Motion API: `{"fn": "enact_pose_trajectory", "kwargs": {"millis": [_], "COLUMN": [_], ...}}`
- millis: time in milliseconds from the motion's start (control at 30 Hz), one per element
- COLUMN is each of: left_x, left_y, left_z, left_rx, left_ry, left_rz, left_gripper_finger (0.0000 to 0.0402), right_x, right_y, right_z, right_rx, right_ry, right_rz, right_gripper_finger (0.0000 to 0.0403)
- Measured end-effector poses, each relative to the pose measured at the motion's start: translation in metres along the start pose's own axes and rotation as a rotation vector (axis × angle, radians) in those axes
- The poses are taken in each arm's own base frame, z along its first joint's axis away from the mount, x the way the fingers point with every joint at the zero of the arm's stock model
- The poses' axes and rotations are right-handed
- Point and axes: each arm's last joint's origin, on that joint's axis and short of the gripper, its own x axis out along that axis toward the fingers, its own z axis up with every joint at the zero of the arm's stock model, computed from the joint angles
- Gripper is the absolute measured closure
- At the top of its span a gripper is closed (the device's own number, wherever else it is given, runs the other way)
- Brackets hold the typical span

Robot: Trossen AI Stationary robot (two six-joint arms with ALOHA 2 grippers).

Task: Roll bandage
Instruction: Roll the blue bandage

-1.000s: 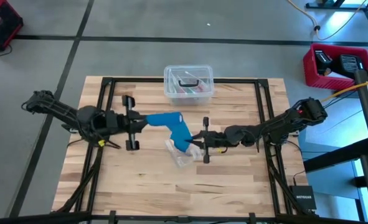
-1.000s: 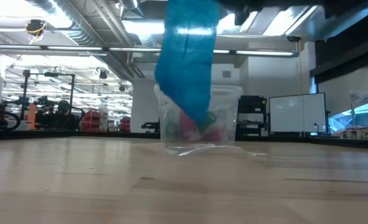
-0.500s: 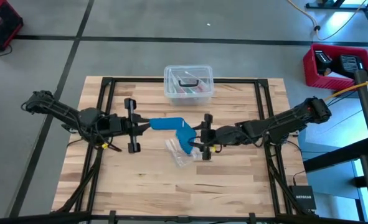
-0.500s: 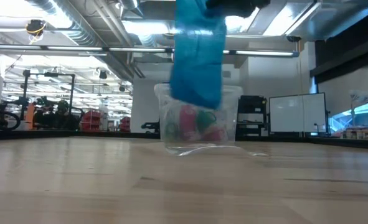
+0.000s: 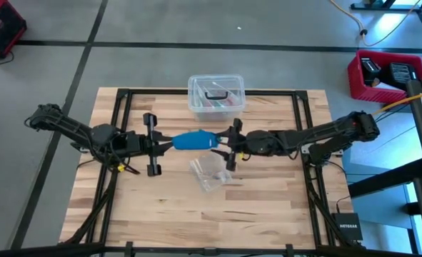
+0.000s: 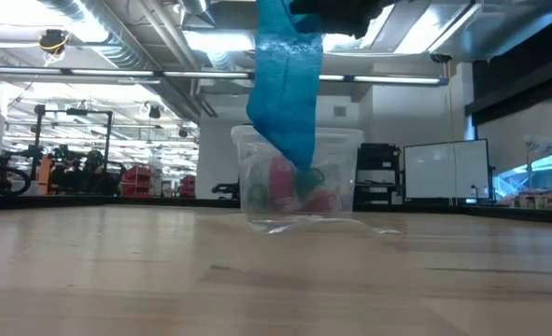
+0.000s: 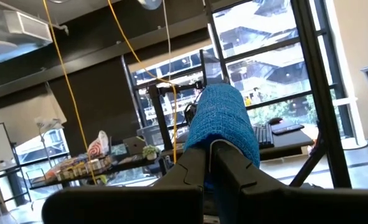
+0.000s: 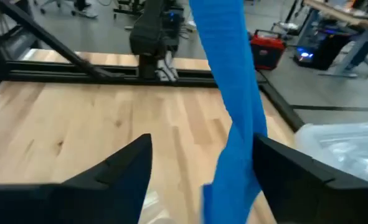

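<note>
Your bandage [image 5: 193,140] is off the table, stretched as a short blue band between the two grippers near the middle of the tabletop. In the low view it [image 6: 287,84] hangs down in a loose blue strip with its lower end clear of the wood, in front of the clear lidded box [image 6: 297,177].

Your left gripper [image 5: 165,143] has the bandage's left end. Its own camera shows the two dark fingers [image 7: 193,171] pressed close together with the blue fabric [image 7: 224,121] bunched and rising straight out from between them, so those jaws are closed narrow on the bandage.

Your right gripper [image 5: 223,145] is at the bandage's other end, facing the left one. In its wrist view the jaws stand wide apart, and the blue strip [image 8: 233,106] runs down through the gap between the two fingers [image 8: 118,171]. You cannot tell from these views whether either finger is touching the fabric; nothing shows them pinching it.

Just on the near side of both jaws, below the hanging band, the small clear plastic bag [image 5: 210,172] lies flat on the wooden table [image 5: 268,207]. Beyond the jaws, toward the far edge of the table, sits the clear lidded box [image 5: 215,95] with its coloured contents.

Off the table, a red crate [image 5: 382,75] stands on the floor to the right arm's side, and another red case [image 5: 0,28] shows at the far left corner.
</note>
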Motion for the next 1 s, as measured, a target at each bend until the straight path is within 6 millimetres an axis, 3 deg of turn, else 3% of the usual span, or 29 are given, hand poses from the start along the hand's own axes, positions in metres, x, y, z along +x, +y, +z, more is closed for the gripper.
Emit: {"fn": "enact_pose_trajectory", "kwargs": {"millis": [167,300,400,467,633,667,767,833,1000], "left_x": [0.0,0.0,0.0,0.0,0.0,0.0,0.0,0.0,0.0], "left_y": [0.0,0.0,0.0,0.0,-0.003,-0.003,-0.003,-0.004,-0.004], "left_z": [0.0,0.0,0.0,0.0,-0.006,-0.007,-0.007,-0.006,-0.007], "left_rx": [0.001,0.005,0.007,0.006,-0.01,-0.015,-0.031,-0.035,-0.029], "left_ry": [0.0,0.002,0.003,0.003,0.052,0.06,0.062,0.059,0.061], "left_rz": [0.0,-0.001,-0.001,0.0,-0.033,-0.038,-0.04,-0.041,-0.04], "left_gripper_finger": [0.04,0.04,0.04,0.04,0.04,0.04,0.04,0.04,0.04], "right_x": [-0.009,-0.012,-0.013,-0.016,-0.022,-0.022,-0.022,-0.024,-0.038], "right_y": [-0.006,-0.01,-0.013,-0.013,-0.004,-0.005,-0.015,-0.02,-0.011], "right_z": [0.015,0.031,0.031,0.027,0.022,0.023,0.033,0.037,0.032], "right_rx": [-0.038,-0.069,-0.138,-0.163,-0.262,-0.296,-0.281,-0.272,-0.3], "right_ry": [0.014,-0.028,0.0,0.044,0.091,0.081,0.031,0.026,0.067], "right_rz": [-0.045,-0.138,-0.22,-0.182,0.097,0.071,-0.255,-0.377,-0.115], "right_gripper_finger": [0.0106,0.0107,0.0113,0.0117,0.0123,0.0123,0.0123,0.0123,0.0123]}}
